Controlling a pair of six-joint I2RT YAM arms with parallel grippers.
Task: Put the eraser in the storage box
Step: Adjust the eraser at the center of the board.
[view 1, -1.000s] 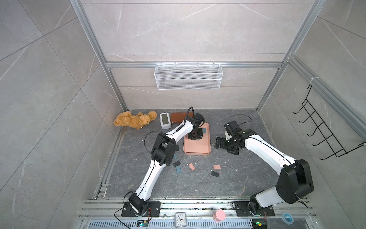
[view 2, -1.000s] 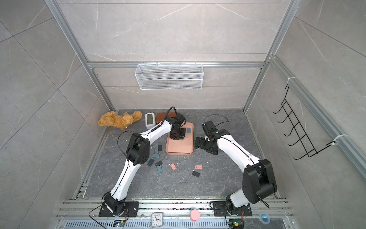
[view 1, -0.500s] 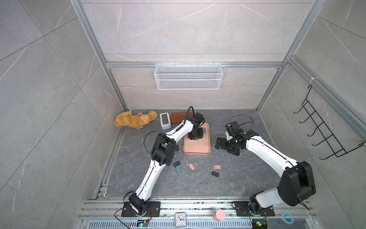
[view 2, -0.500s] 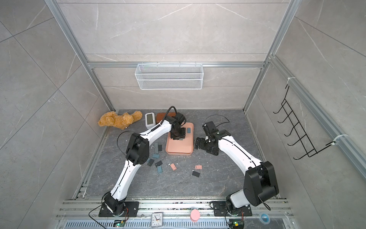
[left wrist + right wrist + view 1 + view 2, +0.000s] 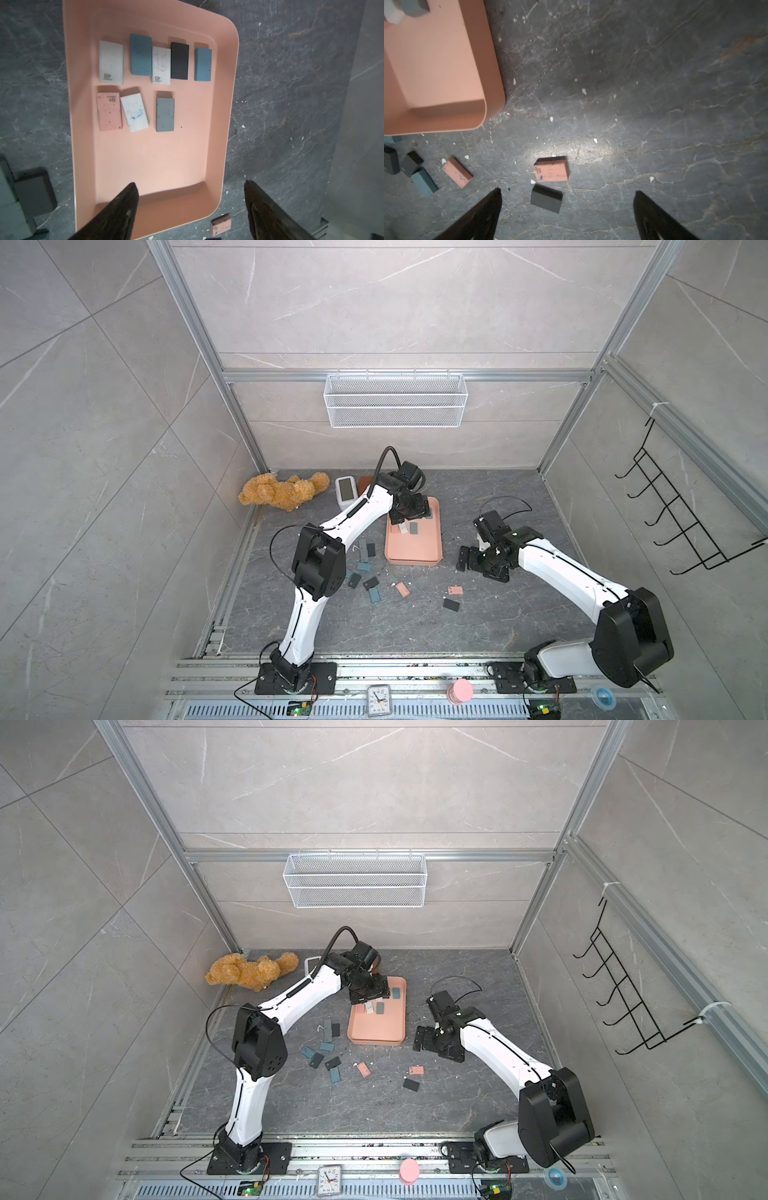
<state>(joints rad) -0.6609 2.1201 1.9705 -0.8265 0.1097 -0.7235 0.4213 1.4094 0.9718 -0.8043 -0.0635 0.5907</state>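
Note:
The storage box [image 5: 411,549] [image 5: 376,1029] is a salmon-pink tray on the dark floor. Several erasers lie in its far half: white [image 5: 111,62], blue [image 5: 141,55], black [image 5: 179,60], pink [image 5: 109,111], a tilted white one with blue marks [image 5: 135,112] and a grey one [image 5: 165,114]. My left gripper [image 5: 409,512] [image 5: 190,185] hangs open and empty above the tray. My right gripper [image 5: 467,560] [image 5: 568,191] is open and empty above the floor, to the right of the tray's near corner [image 5: 492,116]. A pink eraser [image 5: 551,171] and a dark one [image 5: 546,199] lie just ahead of its fingers.
More loose erasers lie on the floor left of and in front of the tray, among them pink [image 5: 402,589], teal [image 5: 375,595] and black [image 5: 451,605]. At the back left are a teddy bear [image 5: 282,491], a white device [image 5: 346,489] and a brown case [image 5: 365,482]. A wire basket [image 5: 395,406] hangs on the back wall.
My left gripper's jaws have spread open above the storage box. The right arm has moved a little toward the front and stays open.

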